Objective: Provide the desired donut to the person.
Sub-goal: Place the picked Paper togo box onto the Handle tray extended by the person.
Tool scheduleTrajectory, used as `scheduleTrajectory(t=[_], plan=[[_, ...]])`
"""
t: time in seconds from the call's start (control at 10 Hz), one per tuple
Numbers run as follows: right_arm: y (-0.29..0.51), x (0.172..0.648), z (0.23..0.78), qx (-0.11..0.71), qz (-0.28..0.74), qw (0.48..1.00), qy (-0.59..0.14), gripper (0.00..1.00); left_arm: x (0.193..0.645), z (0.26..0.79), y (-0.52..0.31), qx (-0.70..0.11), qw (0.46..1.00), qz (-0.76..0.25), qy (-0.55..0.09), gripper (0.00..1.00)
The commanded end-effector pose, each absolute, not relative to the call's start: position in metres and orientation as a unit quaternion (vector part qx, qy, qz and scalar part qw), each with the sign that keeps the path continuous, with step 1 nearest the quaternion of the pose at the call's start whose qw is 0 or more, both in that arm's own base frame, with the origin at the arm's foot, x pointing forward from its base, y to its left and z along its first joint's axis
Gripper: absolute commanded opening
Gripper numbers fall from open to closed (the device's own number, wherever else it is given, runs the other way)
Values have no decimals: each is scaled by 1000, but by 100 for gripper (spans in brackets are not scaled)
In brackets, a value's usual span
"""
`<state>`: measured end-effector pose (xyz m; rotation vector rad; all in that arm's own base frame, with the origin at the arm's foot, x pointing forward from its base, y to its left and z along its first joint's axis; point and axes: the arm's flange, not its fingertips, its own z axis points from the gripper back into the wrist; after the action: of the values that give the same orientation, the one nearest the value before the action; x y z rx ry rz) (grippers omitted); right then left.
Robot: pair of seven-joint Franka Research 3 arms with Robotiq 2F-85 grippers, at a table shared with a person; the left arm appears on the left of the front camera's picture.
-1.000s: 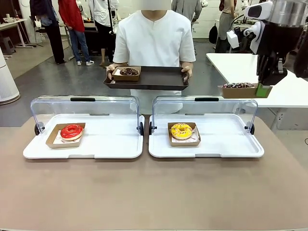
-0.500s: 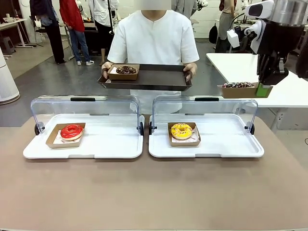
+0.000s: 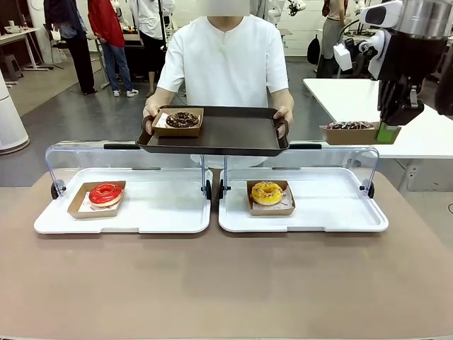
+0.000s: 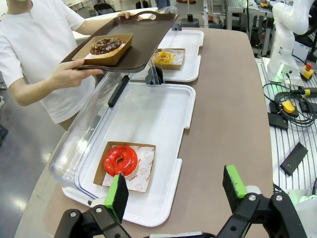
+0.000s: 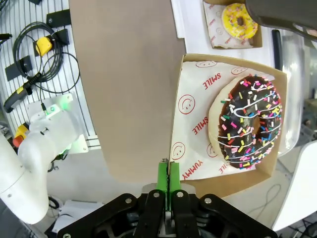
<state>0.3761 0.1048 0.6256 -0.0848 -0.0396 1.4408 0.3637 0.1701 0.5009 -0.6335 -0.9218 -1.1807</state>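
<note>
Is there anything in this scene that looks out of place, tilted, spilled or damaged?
Nothing stands out. The red donut and yellow donut sit level in their boxes. The person's tray is level. The right gripper holds the sprinkled donut's box by one edge, without spilling.

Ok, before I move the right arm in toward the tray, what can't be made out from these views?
- Front view: the right end effector pinches the sprinkled donut's box; its side wall hides most of the donut.
- Right wrist view: a dark shape at the top edge covers part of the yellow donut.
- Left wrist view: the brown tray hides part of the right case's lid.
- Front view: print on the box liners is too small.
</note>
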Motion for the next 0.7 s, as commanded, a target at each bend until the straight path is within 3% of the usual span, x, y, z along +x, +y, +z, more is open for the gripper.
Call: scheduleTrajectory(t=[0.0,0.6], plan=[[105,372,622,-43,657,752,-16,0,363,502,171,-283,683,-527,-420,100],[105,372,622,-43,657,752,-16,0,363,502,171,-283,683,-527,-420,100]])
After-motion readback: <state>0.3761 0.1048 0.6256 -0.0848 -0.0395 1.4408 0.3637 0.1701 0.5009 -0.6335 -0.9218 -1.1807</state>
